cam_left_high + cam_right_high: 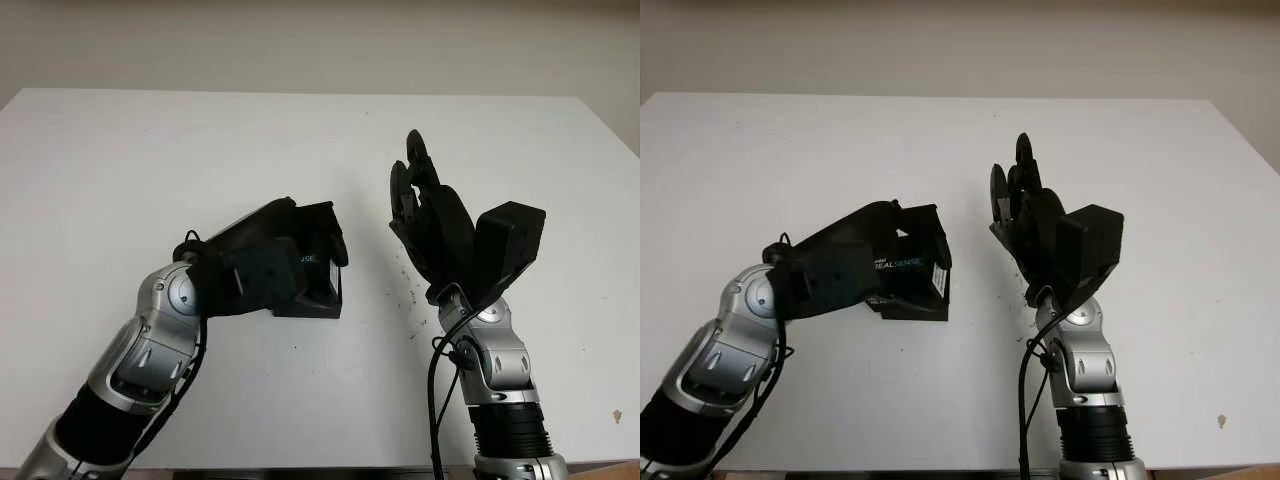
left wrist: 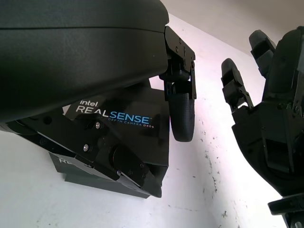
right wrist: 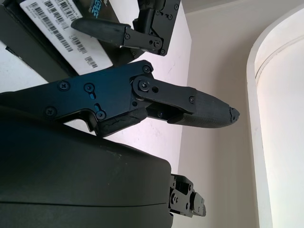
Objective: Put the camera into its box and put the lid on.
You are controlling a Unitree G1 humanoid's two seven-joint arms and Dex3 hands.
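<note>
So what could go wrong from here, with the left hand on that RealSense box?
1. The left hand grips the black RealSense box, its base flat on the white table; it could slip or get pushed askew.
2. The right hand is open, raised beside the box and holding nothing; closing in, its fingers might collide with the left hand's.
3. Whether the lid is fully seated cannot be seen, so it may be crooked.

lab (bare white table [image 1: 120,160])
</note>
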